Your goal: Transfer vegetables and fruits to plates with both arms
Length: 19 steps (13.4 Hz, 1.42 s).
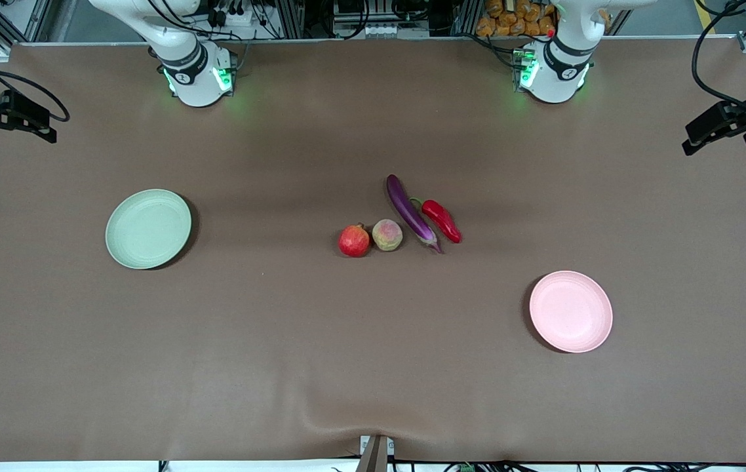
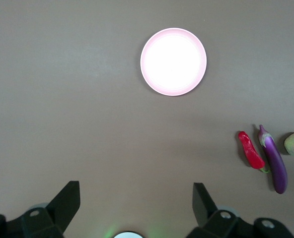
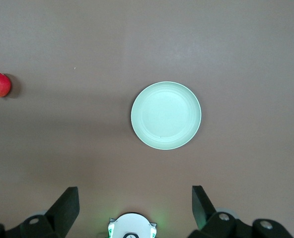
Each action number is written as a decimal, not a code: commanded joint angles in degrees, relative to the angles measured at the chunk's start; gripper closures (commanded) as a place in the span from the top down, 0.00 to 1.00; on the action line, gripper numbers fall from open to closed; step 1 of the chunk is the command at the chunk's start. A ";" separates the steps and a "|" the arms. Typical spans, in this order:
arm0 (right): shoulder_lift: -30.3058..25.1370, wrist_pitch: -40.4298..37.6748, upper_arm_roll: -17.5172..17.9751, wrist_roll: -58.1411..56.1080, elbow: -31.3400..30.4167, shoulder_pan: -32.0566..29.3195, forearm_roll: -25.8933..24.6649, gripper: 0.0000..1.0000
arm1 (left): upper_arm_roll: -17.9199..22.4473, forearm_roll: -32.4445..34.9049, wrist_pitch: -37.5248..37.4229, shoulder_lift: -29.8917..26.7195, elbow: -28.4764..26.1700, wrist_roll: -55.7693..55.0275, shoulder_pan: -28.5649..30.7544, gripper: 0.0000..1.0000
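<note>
Centrally, glossy purple eggplant (image 1: 410, 212) lies beside red chili (image 1: 442, 220); left gripper (image 2: 136, 199) and right gripper (image 3: 135, 199) fingers spread wide.

eggplant (image 1: 410, 212): glossy deep purple, with a paler violet sheen along its length
chili pepper (image 1: 442, 220): shiny red, thin green stem
pomegranate (image 1: 354, 240): red, faint yellowish patches
peach (image 1: 387, 235): pink blending into yellow-green
green plate (image 1: 148, 229): plain pale green, no pattern
pink plate (image 1: 570, 311): plain pale pink, washed almost white in the left wrist view
table (image 1: 281, 341): uniform dull brown covering
arm bases (image 1: 197, 77): white with black bands, green lights
</note>
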 commanded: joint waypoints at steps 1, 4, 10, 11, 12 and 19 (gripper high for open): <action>0.18 -0.63 0.45 -0.03 0.61 -0.94 1.05 1.00 | -0.33 0.73 2.07 1.89 1.01 -0.82 -0.05 1.00; 0.18 -0.63 0.45 -0.03 0.61 -0.94 1.05 1.00 | -1.47 0.47 6.63 7.24 0.84 -4.58 -1.46 1.00; 0.18 -0.63 0.45 0.06 0.61 -0.76 1.05 1.00 | -4.20 1.17 21.03 17.98 -4.85 -23.36 -10.76 1.00; 0.18 -0.63 0.45 0.06 0.61 -1.03 1.05 1.00 | -4.28 1.08 24.20 19.03 -7.05 -27.49 -12.52 1.00; 0.18 -0.63 0.45 0.06 0.61 -1.12 1.05 1.00 | -4.29 0.99 27.10 20.26 -9.33 -31.36 -15.15 1.00; 0.27 -1.16 0.36 0.06 0.61 -1.12 3.07 1.00 | -4.20 1.08 53.47 23.25 -29.91 -52.55 -25.88 1.00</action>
